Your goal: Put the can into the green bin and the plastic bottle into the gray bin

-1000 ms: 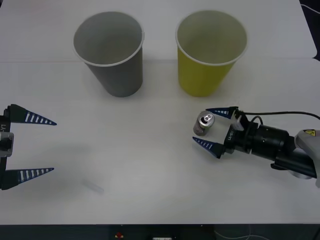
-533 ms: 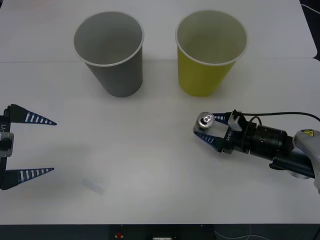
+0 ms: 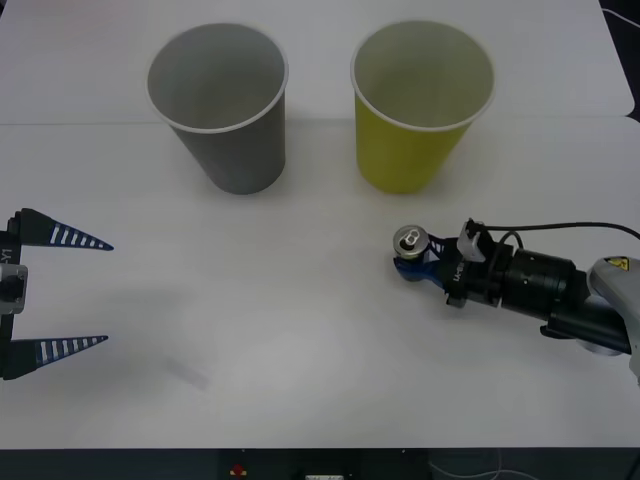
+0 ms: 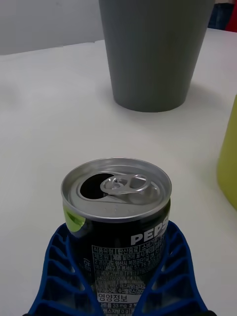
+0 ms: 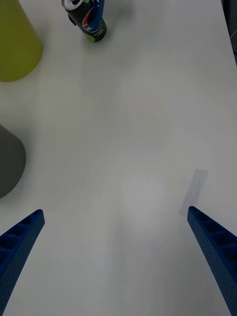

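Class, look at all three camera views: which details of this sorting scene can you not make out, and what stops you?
- Lower part of the can, right wrist view: covered by the right gripper's blue fingers.
- Bottom of the green bin, front view: too dim inside to tell.
- Gray bin, left wrist view: cut off by the edge.
- Faint pale strip on the table: too indistinct to identify.

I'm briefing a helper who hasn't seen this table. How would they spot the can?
Start at the yellow-green paper cup on the white table. Just nearer the robot stands a small black soda can, gripped by the right end effector. Its silver pull-tab lid and tiny size set it apart from the cups.
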Available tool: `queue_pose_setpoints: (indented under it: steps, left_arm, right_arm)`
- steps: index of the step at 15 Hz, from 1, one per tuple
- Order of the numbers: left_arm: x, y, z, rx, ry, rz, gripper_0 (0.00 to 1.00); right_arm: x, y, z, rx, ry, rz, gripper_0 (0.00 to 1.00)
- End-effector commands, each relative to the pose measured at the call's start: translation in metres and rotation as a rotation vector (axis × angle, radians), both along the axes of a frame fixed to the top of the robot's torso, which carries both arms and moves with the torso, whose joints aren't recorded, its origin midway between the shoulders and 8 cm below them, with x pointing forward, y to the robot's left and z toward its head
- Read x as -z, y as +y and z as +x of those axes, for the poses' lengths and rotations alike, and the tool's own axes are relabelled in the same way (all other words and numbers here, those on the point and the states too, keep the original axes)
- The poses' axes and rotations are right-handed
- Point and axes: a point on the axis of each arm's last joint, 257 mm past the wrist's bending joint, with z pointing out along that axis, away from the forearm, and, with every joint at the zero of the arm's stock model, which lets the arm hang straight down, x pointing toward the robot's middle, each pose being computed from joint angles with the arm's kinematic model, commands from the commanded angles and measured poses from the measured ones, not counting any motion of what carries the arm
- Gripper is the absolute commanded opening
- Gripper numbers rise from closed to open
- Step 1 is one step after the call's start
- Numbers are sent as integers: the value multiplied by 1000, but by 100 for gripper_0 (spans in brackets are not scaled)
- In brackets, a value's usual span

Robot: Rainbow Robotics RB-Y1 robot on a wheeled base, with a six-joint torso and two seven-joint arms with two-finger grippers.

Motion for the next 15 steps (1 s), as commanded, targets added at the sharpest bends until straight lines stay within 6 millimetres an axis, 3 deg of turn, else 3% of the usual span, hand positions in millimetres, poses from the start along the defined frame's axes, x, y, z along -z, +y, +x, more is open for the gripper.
queue_pose_setpoints:
  steps: [1,9,15]
  left_arm:
    - [0,0,0,0,0,0,100]
    - [0,0,0,0,0,0,100]
    - [0,0,0,0,0,0,100]
  right_arm:
    - [-7,-4,-6,-27,17,0,0]
    - [-43,-26,-38,-51,259,45,0]
    - [-82,-40,-56,48,405,66,0]
